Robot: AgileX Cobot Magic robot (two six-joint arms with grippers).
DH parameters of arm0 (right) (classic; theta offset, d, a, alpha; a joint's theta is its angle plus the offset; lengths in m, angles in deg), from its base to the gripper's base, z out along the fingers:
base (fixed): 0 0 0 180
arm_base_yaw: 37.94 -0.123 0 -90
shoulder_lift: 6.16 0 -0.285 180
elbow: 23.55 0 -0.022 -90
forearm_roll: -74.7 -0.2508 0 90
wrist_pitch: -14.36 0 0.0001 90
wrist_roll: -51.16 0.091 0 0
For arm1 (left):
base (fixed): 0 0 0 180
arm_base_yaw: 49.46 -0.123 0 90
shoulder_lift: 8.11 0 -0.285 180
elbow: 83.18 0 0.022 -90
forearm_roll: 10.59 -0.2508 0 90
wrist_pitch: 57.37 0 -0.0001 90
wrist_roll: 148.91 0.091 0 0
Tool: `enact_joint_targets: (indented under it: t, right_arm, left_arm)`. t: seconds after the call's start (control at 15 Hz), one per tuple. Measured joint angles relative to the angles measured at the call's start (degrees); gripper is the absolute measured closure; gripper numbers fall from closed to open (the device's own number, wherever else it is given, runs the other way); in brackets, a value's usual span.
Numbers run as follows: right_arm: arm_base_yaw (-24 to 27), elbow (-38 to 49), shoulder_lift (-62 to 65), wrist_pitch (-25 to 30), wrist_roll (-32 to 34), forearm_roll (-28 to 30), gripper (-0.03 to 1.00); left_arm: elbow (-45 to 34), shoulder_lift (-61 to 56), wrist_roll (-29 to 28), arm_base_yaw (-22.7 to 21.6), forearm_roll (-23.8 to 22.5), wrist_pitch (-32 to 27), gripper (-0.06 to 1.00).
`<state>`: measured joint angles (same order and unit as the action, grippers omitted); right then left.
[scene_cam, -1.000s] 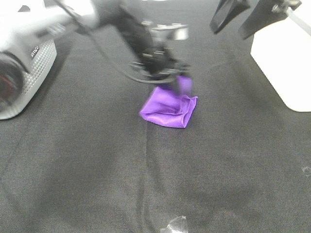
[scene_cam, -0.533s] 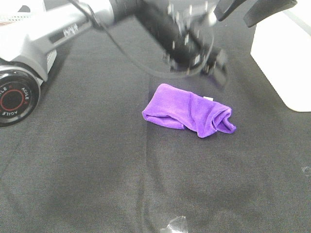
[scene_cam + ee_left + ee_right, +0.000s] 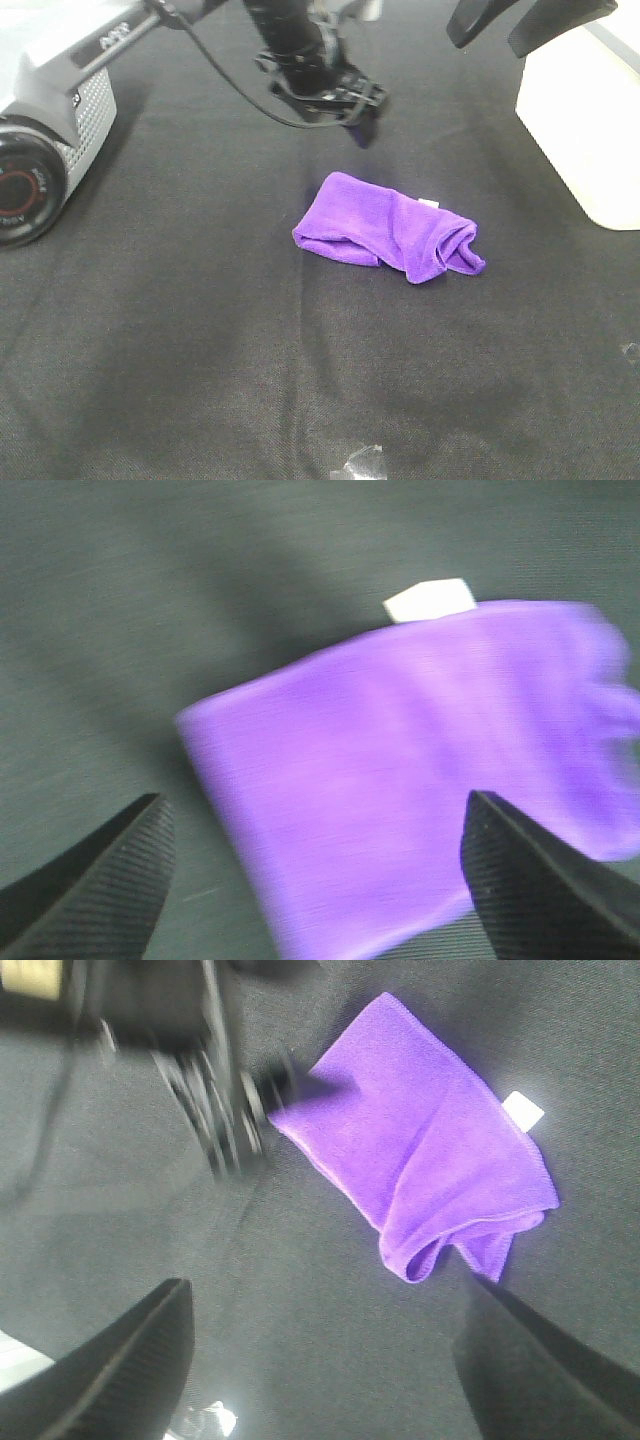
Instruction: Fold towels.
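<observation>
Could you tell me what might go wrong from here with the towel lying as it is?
The towel lies loosely rolled, with one end bunched; a pinch there could catch several layers and fold it crooked. The left gripper hangs open above and behind it, so a straight descent might miss the edge. The white tag pokes out from the far edge and may end up showing on the outside of the fold.

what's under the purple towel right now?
Only the black table cover shows around the purple towel, which lies loosely folded on it, white tag at its edge. Anything beneath or inside the folds is hidden.
</observation>
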<state>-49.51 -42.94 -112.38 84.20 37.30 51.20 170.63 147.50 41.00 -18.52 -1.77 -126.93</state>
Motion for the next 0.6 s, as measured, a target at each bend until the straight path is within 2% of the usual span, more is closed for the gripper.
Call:
enact_joint_targets:
  t: [0.13, 0.2, 0.27, 0.4, 0.6]
  right_arm:
    - [0.0, 0.0, 0.0, 0.0, 0.0, 1.5, 0.25]
    - [0.0, 0.0, 0.0, 0.0, 0.0, 1.5, 0.25]
    - [0.0, 0.0, 0.0, 0.0, 0.2, 3.3, 0.25]
    - [0.0, 0.0, 0.0, 0.0, 2.3, 6.3, 0.25]
    - [0.0, 0.0, 0.0, 0.0, 5.8, 8.8, 0.25]
  left_arm:
    - [0.0, 0.0, -3.4, -2.8, -2.5, -0.1, 0.22]
    - [0.0, 0.0, -3.4, -2.8, -2.5, -0.1, 0.22]
    - [-0.1, -0.1, -6.0, -5.5, -4.6, -0.1, 0.22]
    - [-1.5, -2.2, -7.0, -9.3, -8.0, -0.2, 0.22]
    - [-8.1, -10.0, -7.4, -15.6, -9.4, -0.2, 0.22]
